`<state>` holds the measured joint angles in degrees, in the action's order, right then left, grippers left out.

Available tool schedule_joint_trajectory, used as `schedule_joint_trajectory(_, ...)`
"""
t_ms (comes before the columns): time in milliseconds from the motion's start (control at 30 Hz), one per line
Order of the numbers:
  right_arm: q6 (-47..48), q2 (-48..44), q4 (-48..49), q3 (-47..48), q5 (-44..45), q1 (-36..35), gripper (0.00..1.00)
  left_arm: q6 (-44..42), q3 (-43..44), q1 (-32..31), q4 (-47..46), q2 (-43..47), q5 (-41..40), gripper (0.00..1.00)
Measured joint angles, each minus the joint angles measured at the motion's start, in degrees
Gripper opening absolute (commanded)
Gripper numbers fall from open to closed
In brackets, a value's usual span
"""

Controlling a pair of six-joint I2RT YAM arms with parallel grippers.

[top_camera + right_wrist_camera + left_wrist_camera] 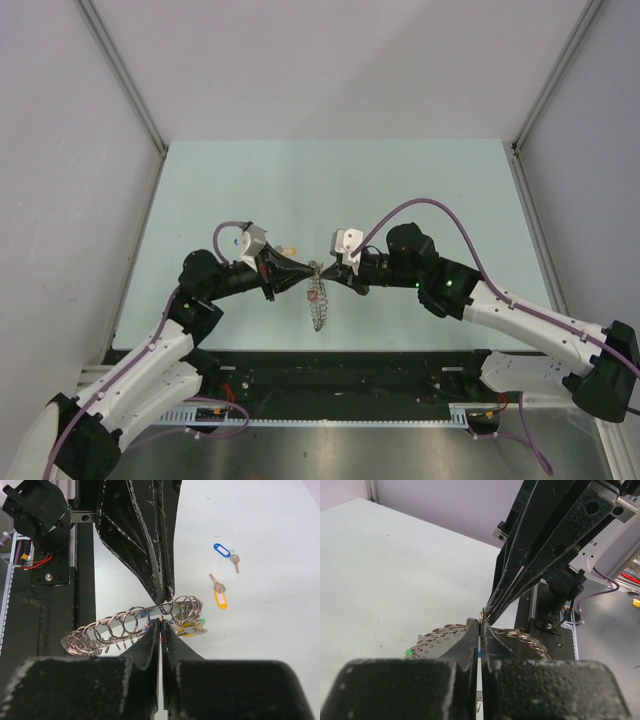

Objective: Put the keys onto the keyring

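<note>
The keyring (318,300) is a curved metal band strung with several small split rings (125,622). It hangs above the table between both arms. My left gripper (308,268) and right gripper (326,268) meet tip to tip at its top, both shut on it. In the right wrist view the left fingertips (161,592) pinch a ring from above, and my right gripper (161,623) closes just below. Keys with yellow and green tags (189,626) hang on the ring. A blue-tagged key (223,551) and a yellow-tagged key (220,596) lie loose on the table.
The pale green table (420,190) is boxed in by white walls on three sides. A black base rail with wiring (340,368) runs along the near edge. Purple cables (440,208) arch over both arms.
</note>
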<state>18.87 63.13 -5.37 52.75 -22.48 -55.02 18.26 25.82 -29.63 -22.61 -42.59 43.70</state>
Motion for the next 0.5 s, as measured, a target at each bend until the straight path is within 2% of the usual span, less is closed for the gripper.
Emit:
schedule_joint_trajectory(300, -1.53, 0.52, 1.62, 0.00, -0.31, -0.04, 0.11, 1.31, -1.18, 0.00, -3.06, 1.05, -1.38, 0.00)
schedule_joint_trajectory(500, -2.64, 1.07, 2.89, 0.00, -0.96, -0.11, 0.13, 1.40, -1.20, 0.00, -4.39, 1.03, -1.57, 0.00)
